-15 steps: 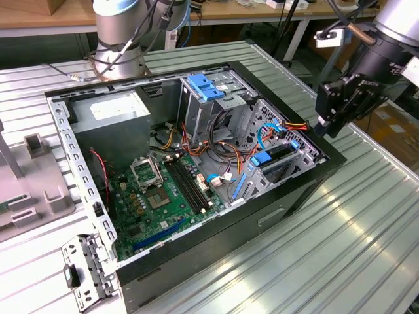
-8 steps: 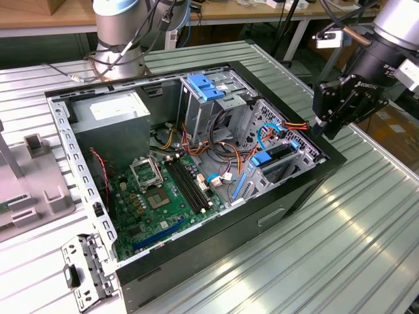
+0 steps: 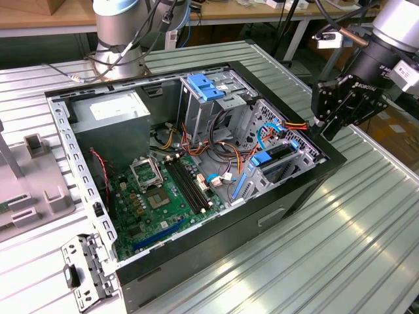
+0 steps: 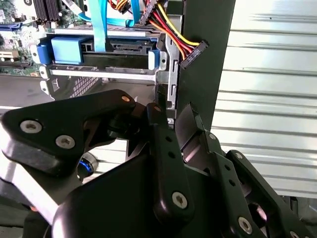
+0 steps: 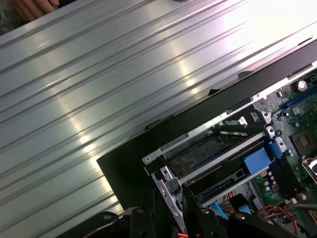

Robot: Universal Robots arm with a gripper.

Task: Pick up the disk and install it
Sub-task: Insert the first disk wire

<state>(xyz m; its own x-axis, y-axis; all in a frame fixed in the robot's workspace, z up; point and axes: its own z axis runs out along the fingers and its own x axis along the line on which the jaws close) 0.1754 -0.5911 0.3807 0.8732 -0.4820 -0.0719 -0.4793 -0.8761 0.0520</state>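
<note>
Now, an open computer case (image 3: pixel 281 212) lies on its side on a ribbed metal table (image 3: pixel 366 248). The disk (image 4: pixel 124 47) sits inside the case, slotted in the drive cage at one corner, its blue rail (image 4: pixel 67 49) showing and a blue cable (image 4: pixel 101 25) reaching its end. The gripper (image 3: pixel 325 129) hovers just outside that corner of the case, fingers a narrow gap apart, holding nothing.

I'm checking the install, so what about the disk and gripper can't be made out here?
Disk label: second wrist view sees it edge-on inside the drive cage.
Disk's seating depth: in the exterior view, cables cross it.
Gripper body: cut off by the second wrist view's edge.
</note>
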